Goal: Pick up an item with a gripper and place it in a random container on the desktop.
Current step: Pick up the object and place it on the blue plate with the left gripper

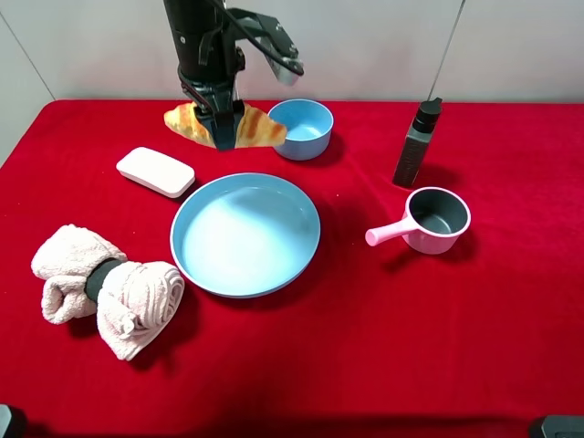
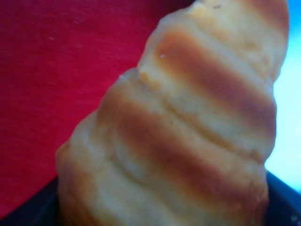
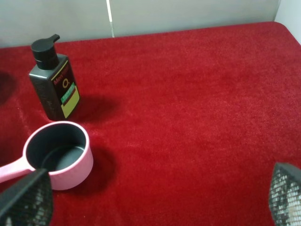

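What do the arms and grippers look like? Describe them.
The left arm is glossy black and tubular, with black cables looped beside it and a grey fitting. The left gripper is a black two-fingered claw. The right gripper shows only black, mesh-textured pads.
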